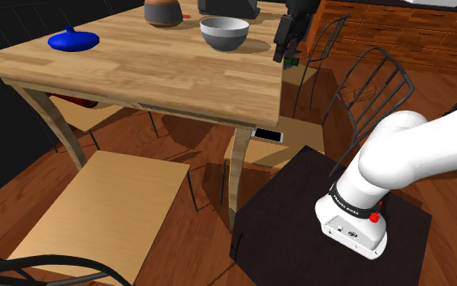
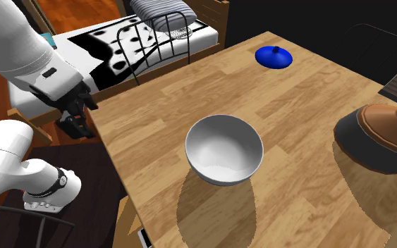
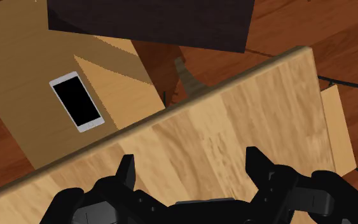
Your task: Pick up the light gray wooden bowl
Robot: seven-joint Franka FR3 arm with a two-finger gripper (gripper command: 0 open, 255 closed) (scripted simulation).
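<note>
The bowl (image 1: pixel 224 32) stands upright on the table (image 1: pixel 137 73), grey outside and paler within, with its shadow falling on the wood beside it. In the shoulder view it sits between 9 and 10 o'clock of the gripper (image 1: pixel 281 55), well apart from it, while the gripper hangs by the table's edge at that view's right. In the second exterior view the bowl (image 2: pixel 224 149) lies at about 3 o'clock of the gripper (image 2: pixel 77 129), again well apart; the gripper there is just off the table (image 2: pixel 309 211) near a corner. In the wrist view the gripper (image 3: pixel 190 167) points down at the table (image 3: pixel 234 127) edge, its 2 fingers (image 3: pixel 126 170) standing apart with only bare wood between them, gripping nothing. Past that edge a phone (image 3: pixel 76 101) lies flat on a chair seat (image 3: pixel 18 76) below, next to the dark stand (image 3: pixel 152 22). In the shoulder view the phone (image 1: pixel 268 134) is at 6 o'clock of the gripper. A blue lid (image 1: pixel 73 39) rests on the table at 9 o'clock of the bowl, and a brown pot (image 1: pixel 162 11) at about 10 o'clock. In the second exterior view the lid (image 2: pixel 274 56) is at 1 o'clock of the bowl and the pot (image 2: pixel 383 137) at 3 o'clock.
</note>
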